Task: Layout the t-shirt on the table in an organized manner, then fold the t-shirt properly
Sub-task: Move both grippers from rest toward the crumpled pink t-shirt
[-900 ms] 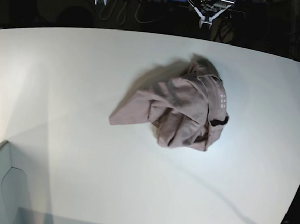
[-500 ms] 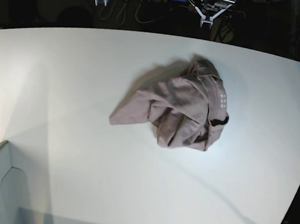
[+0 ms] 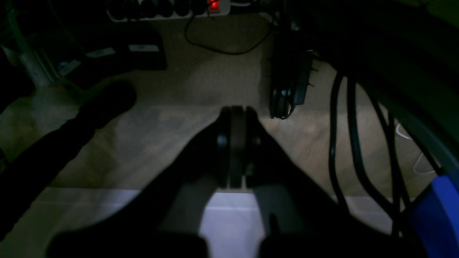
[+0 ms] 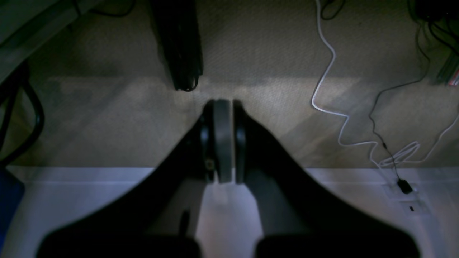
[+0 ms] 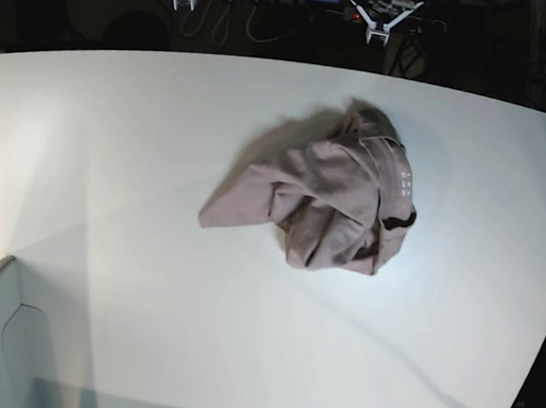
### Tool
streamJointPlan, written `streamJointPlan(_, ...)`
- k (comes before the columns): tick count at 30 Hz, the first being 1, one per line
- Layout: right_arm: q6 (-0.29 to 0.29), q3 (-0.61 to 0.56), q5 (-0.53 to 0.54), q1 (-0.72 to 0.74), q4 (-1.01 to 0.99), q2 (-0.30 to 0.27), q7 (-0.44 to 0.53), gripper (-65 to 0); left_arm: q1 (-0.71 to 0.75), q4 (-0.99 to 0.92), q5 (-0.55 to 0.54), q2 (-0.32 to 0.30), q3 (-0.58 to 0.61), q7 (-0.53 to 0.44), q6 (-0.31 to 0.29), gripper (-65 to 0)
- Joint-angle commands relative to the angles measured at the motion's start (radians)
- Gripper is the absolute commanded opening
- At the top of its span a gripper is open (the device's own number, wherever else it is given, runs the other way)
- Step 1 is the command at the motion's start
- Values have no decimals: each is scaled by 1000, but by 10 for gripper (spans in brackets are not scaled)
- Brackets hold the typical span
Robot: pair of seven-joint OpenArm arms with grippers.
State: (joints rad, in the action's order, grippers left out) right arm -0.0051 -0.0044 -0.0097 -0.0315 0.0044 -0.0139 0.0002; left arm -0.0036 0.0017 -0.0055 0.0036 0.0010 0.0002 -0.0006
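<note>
The t-shirt [image 5: 325, 199] lies crumpled in a heap right of centre in the base view, on the table [image 5: 116, 154]. Its long axis runs from a flat lobe at lower left up to a bunched mass at upper right, where small white marks and a dark neck label show.

Both grippers are parked beyond the far table edge, at the top of the base view. The left gripper [image 3: 235, 147] appears at upper right of that view, with its jaws pressed together and nothing between them. The right gripper [image 4: 222, 139] appears at upper left, likewise closed and empty. Both wrist views show only floor, cables and the table edge.

From either gripper the t-shirt lies toward the bottom of the frame, well apart. The left gripper is judged the nearer, standing beyond the table edge roughly in line with the bunched end.
</note>
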Motion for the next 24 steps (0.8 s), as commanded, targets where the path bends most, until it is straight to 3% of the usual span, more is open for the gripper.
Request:
streamJointPlan(1, 15, -1, 6, -5, -1, -5, -1, -650, 0, 2, 0, -12, 1, 1, 4, -650)
streamJointPlan(4, 15, 5, 6, -29, 15, -28, 1, -650, 32, 10, -1, -21, 1, -1, 4, -650)
streamJointPlan(7, 15, 7, 6, -144, 208, -51, 1, -650, 118, 139, -20, -58, -2, -1, 3, -650)
streamJointPlan(11, 15, 7, 6, -373, 606, -70, -18, -650, 351, 527, -104, -107, 6, 10, 3, -650)
streamJointPlan(16, 15, 7, 6, -560, 988, -80, -95, -650, 594, 992, -116, -172, 0, 10, 3, -650)
streamJointPlan(19, 15, 7, 6, -649, 1196, -91, -133, -650, 683, 1211, -116, -208, 0, 27, 3, -650)
streamJointPlan(24, 15, 16, 6, -772, 1537, -111, -187, -650, 759, 1521, -116, -247, -2, 156, 3, -650)
